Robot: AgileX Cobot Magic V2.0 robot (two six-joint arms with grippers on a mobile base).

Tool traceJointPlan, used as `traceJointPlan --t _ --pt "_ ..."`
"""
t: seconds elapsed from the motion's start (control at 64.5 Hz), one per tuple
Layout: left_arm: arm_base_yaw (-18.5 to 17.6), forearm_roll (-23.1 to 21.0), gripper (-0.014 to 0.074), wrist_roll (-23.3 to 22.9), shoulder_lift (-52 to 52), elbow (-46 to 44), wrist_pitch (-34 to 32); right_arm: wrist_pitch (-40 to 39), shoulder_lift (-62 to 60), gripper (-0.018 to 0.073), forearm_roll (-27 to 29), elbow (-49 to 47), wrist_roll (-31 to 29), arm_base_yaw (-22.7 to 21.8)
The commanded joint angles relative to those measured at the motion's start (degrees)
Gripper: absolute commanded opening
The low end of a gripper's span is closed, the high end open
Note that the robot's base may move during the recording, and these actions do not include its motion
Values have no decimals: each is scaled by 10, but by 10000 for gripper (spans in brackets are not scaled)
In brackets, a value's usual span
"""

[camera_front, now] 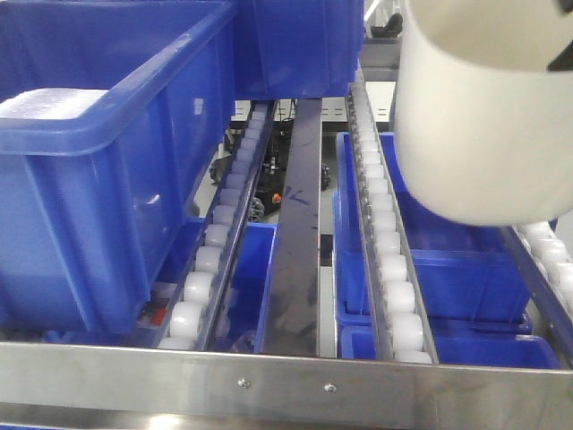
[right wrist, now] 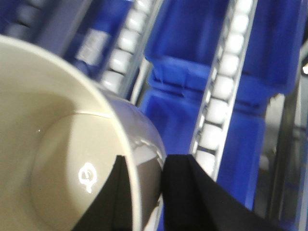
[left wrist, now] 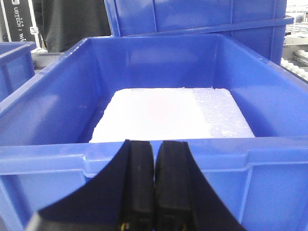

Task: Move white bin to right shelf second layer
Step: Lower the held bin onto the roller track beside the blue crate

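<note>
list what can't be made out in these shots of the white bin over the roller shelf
- Front view: white bin cut off by the top and right edges; whether its base touches the roller tracks is unclear.
- Right wrist view: blurred; right gripper pinches the bin wall, fingertips in frame.
- Left wrist view: left gripper blocks the blue crate front.

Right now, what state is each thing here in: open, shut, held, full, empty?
White bin: held up over the roller tracks, tilted, empty inside.
Right gripper: shut on the white bin's wall.
Left gripper: shut, holding nothing.
Blue crate: open-topped, a white foam slab lying flat in it.
Roller tracks: bare between the rails.
</note>
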Motion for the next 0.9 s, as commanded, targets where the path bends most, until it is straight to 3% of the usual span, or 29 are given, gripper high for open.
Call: traceJointPlan --t 0.0,0.883 --pt "0 -3 85 -4 -8 19 -50 -33 4 56 15 -25 0 -20" --pt "0 -3 85 -4 -8 19 -50 -71 -11 56 38 74 0 -29"
